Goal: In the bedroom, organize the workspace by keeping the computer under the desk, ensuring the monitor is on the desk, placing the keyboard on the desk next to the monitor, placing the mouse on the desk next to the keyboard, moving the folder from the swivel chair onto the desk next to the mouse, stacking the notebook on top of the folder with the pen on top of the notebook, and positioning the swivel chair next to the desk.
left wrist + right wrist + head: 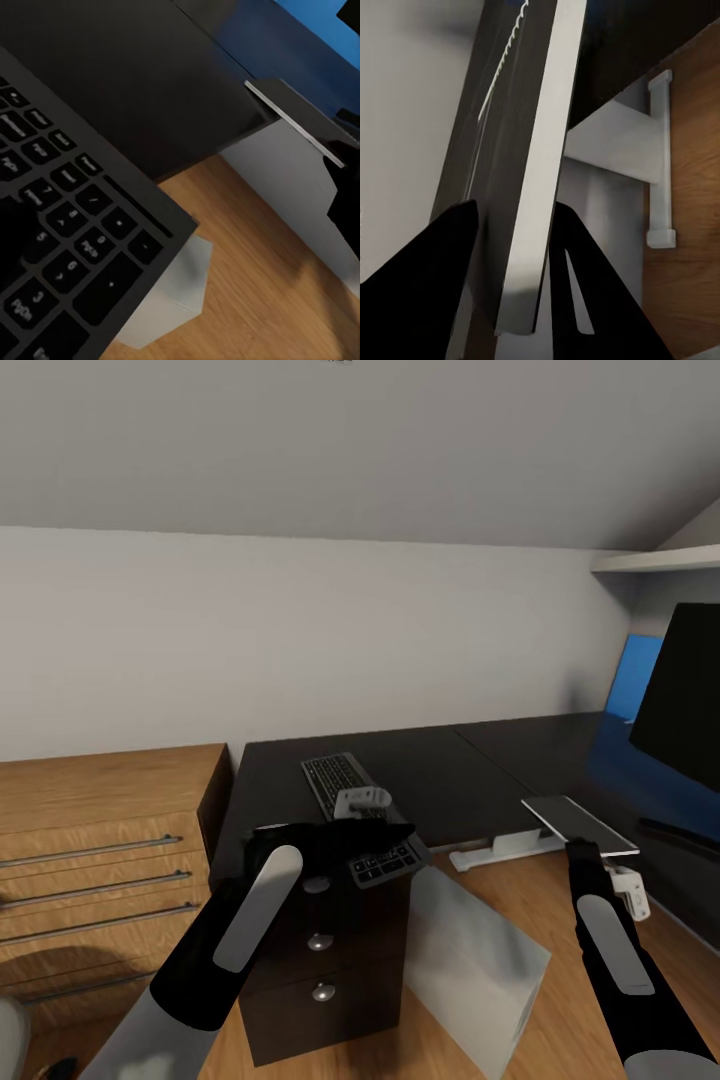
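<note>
The black keyboard (335,775) (67,225) lies on the long black desk (450,770) with its near end past the desk's edge. My left gripper (345,850) is shut on that end. The small white-grey lump (362,800) over the keys is part of that gripper. My right gripper (580,848) (517,247) is shut on a flat spiral-bound notebook (580,822) (540,150), held level by the desk's front. The monitor (690,700) stands on the desk at the right, with a blue panel (635,678) behind it. The light-grey computer (470,950) stands on the floor by the drawers. Swivel chair and pen are out of view.
A wooden chest (100,860) with long bar handles stands left of the desk. The desk's black drawers (320,940) with round knobs sit under my left arm. A white desk foot (505,848) crosses the wood floor between the arms. A shelf (660,558) hangs at the upper right.
</note>
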